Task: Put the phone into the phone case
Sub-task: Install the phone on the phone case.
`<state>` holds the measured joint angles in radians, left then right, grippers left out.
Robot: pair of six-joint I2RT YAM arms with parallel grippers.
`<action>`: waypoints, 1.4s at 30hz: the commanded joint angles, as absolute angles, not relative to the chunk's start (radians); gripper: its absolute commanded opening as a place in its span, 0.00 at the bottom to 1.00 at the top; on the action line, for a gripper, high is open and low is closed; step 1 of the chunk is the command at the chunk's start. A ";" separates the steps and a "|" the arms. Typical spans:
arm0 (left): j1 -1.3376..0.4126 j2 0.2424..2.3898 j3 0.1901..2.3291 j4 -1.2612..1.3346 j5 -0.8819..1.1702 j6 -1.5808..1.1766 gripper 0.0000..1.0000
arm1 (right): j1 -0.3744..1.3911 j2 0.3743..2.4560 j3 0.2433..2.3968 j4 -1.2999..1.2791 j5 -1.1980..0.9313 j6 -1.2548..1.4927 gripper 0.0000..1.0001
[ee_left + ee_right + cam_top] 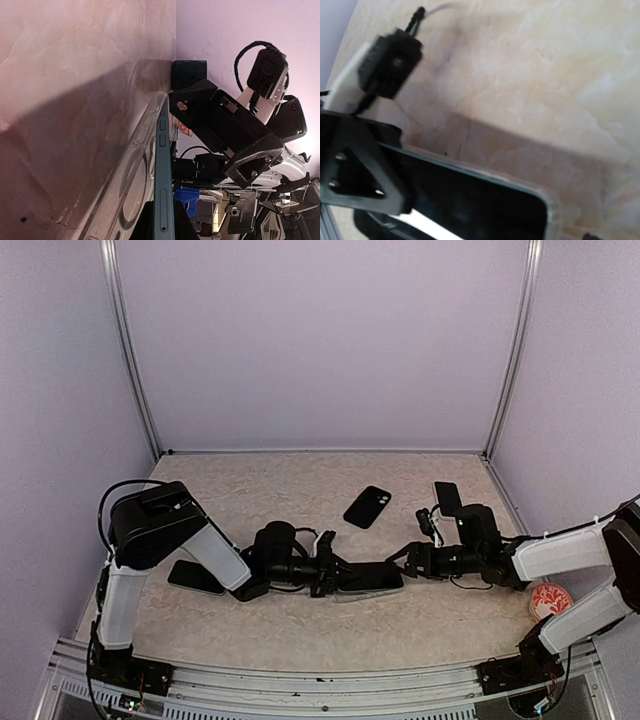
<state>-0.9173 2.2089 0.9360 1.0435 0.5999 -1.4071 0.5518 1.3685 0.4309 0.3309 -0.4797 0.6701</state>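
The right claw (404, 562), spread wide, hovers at one end of the phone (372, 578), which is held up over mid-worktop (280, 490), partly in the case (549, 210); the left claw (328, 578) pinches the case's other end, so seating seems in hand, and pressing that free end down comes next.

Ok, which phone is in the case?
The front-centre phone, pale case rim round its corner. Left phone, mid-table phone case and far-right phone lie apart from it.
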 commanded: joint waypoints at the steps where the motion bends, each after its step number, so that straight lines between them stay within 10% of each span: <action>1: -0.925 2.138 0.940 1.166 0.621 -1.385 0.00 | 0.537 1.387 0.423 0.346 -0.507 0.664 0.87; 42: -0.953 2.143 0.976 1.187 0.654 -1.344 0.00 | 0.526 1.539 0.342 0.806 -0.858 0.903 0.61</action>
